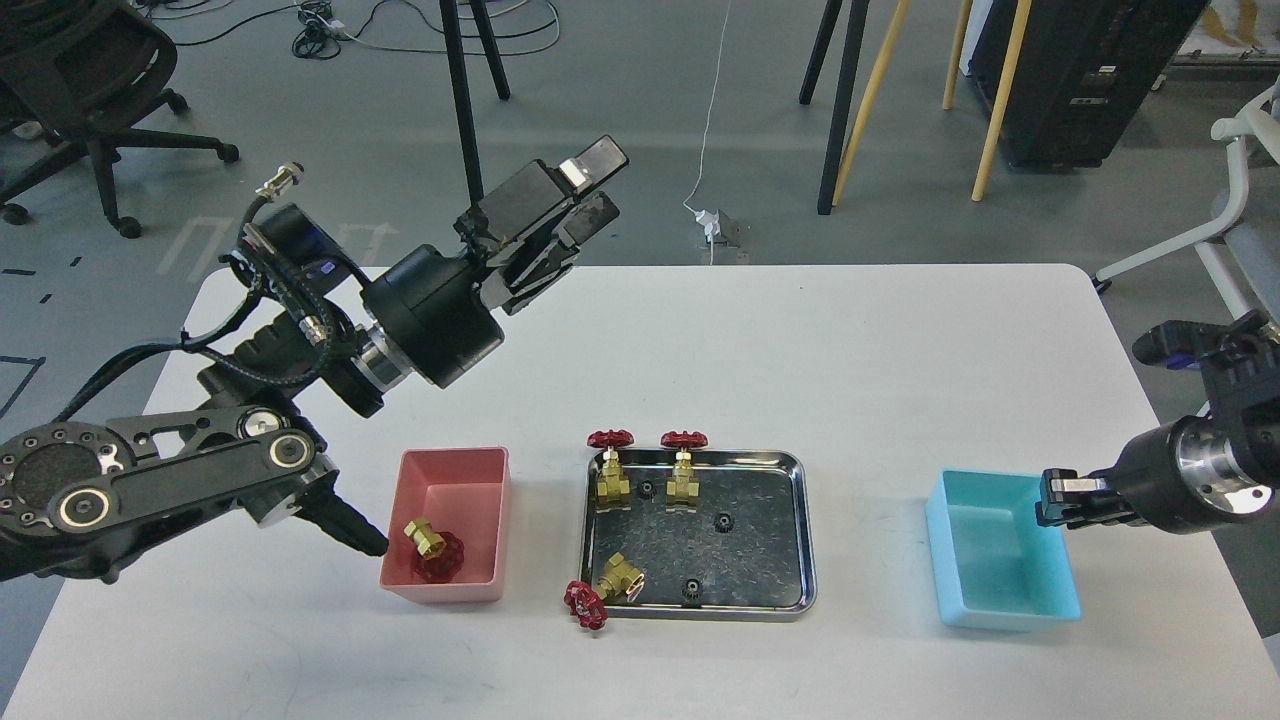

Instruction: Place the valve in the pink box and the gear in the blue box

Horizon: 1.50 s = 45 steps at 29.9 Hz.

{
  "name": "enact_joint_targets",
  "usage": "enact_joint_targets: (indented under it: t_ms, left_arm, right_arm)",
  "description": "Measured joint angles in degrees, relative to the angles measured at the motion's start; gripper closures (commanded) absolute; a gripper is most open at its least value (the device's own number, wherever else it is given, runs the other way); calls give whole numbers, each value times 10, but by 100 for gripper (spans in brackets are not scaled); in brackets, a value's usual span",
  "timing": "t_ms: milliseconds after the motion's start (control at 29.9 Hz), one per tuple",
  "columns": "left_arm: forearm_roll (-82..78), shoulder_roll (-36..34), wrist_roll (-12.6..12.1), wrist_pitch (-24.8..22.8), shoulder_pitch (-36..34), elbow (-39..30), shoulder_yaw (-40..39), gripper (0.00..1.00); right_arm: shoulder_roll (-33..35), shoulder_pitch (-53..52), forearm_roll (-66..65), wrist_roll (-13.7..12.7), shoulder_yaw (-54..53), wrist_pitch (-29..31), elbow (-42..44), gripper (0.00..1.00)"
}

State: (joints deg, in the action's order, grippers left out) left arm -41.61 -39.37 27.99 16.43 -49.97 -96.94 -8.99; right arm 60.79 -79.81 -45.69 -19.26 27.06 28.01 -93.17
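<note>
On the white desk [900, 340], one valve [436, 552] lies on its side inside the pink box [450, 525], left of centre. The blue box [1000, 550] sits toward the right edge. Between them stands the steel tray [700, 530]. A second valve [605, 590] lies tipped over the tray's front-left rim, handwheel outside it. Gears rest on the tray floor: one [689, 589] near the front rim, one [722, 521] mid-tray. Two valves [611, 465] [684, 465] stand upright at the tray's back-left, a third gear [647, 488] between them. The right gripper [1060, 497] hangs at the blue box's right rim; its state cannot be told. The left gripper [590, 185] is raised over the back-left corner, fingers spread, empty.
</note>
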Motion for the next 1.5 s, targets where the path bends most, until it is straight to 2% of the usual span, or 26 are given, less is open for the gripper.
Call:
enact_joint_targets:
  t_ms: [100,200,367,434,501,601,702,835,969,1069,1169,1269,1336,1437,1503]
  left_arm:
    - [-3,2,0,0,4,0,0,11]
    - [-5,2,0,0,8,0,0,11]
    - [-8,2,0,0,10,0,0,11]
    - [-9,2,0,0,12,0,0,11]
    - [-9,2,0,0,14,0,0,11]
    - [-9,3,0,0,15,0,0,11]
    - [-9,3,0,0,16,5,0,11]
    - [-9,3,0,-1,15,33,-3,11]
    - [3,3,0,-21,-1,84,-15,11]
    - [31,8,0,-82,-30,145,-25,11]
    - [101,15,0,-164,-71,215,-30,9]
    - [186,24,0,-240,-107,277,-33,6]
    - [240,32,0,-297,-121,314,-41,2]
    - [312,48,0,-394,-121,367,-73,1]
    - [350,63,0,-429,-101,400,-96,1]
  right_arm:
    - [0,13,0,0,-14,0,1,87]
    - [-1,21,0,0,-20,0,1,64]
    - [-5,28,0,3,-23,0,1,41]
    - [-7,29,4,3,-24,0,1,27]
    - [-7,30,8,5,-25,0,1,0]
    - [-8,31,11,9,-32,0,1,1]
    - [-7,31,37,24,-69,-16,5,1]
    - [-8,33,172,59,-164,-61,27,1]
    - [-34,40,334,101,-259,-84,100,1]
    - [-79,43,426,134,-299,-87,186,1]
    - [-135,50,505,153,-327,-85,276,1]
    - [-187,73,574,170,-374,-52,351,1]
    - [-214,99,609,177,-415,-19,390,1]
    - [-255,146,648,180,-473,-3,455,1]
    - [-285,169,660,180,-494,-1,503,1]
